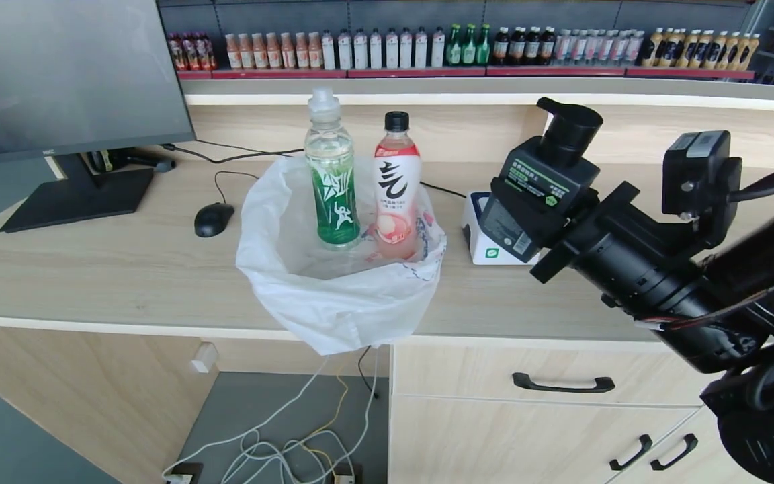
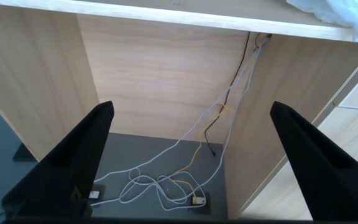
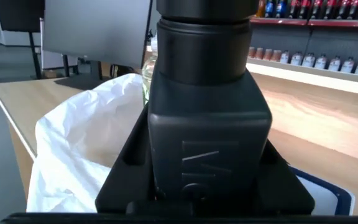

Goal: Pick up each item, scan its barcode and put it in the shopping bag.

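— Black pump bottle, is that what the right gripper is holding?

— Yes, its fingers are pressing on the bottle's body from either side. The bottle is leaning, its long axis running across the fingers and its pump head pointing up. The scanner is sitting just under the bottle's lower end.

— And the shopping bag?

— It's lying to that gripper's left and lower down, with its mouth gaping upward. A green bottle and a pink bottle are standing upright inside. I'm expecting a turn and a hold over the scanner, then a sideways carry and a lowering base first into the gap on the gripper's side of the pink one.

— The other arm?

— The left gripper is hanging in front of the counter's edge, jaws spread wide, gripping nothing. The right one is plainly nearer the bag.

— What's around?

— A pale wood counter is carrying everything. A mouse and a monitor are sitting well beyond the bag, farther left. Drinks shelves are lining the far wall.
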### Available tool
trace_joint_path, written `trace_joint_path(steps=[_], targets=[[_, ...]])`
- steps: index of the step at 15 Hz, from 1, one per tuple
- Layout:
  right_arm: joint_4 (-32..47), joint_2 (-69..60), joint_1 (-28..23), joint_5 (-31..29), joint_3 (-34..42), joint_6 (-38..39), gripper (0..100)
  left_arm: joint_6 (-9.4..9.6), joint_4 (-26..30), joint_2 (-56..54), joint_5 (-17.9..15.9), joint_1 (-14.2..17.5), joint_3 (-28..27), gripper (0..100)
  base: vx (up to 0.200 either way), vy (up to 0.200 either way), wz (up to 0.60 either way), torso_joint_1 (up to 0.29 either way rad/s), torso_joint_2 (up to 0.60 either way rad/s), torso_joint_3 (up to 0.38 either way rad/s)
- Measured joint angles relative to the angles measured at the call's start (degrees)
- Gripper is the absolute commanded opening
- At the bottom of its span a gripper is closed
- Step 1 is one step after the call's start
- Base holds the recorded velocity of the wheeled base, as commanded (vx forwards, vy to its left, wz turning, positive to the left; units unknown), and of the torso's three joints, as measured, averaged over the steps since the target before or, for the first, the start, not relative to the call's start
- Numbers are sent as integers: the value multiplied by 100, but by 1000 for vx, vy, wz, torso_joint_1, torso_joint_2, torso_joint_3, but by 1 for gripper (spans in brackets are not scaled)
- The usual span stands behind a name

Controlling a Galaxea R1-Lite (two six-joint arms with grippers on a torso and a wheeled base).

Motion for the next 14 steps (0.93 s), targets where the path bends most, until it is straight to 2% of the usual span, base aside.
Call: trace_joint_path(steps=[5, 7, 10, 12, 14], targets=[[-6, 450, -413, 385, -584, -635, 0, 0, 0, 0, 0, 1, 0, 100, 0, 0, 0, 0, 0, 0], [-4, 621, -673, 805, -835, -1196, 0, 0, 0, 0, 0, 1, 0, 100, 0, 0, 0, 0, 0, 0], [-4, 898, -909, 881, -1257, -1626, 0, 0, 0, 0, 0, 6, 0, 100, 0, 0, 0, 0, 0, 0], [-4, 1163, -907, 1037, -1854, -1837, 0, 0, 0, 0, 0, 0, 0, 100, 0, 0, 0, 0, 0, 0], [-15, 1491, -929, 1469, -2480, -2176, 0, 0, 0, 0, 0, 1, 0, 100, 0, 0, 0, 0, 0, 0]])
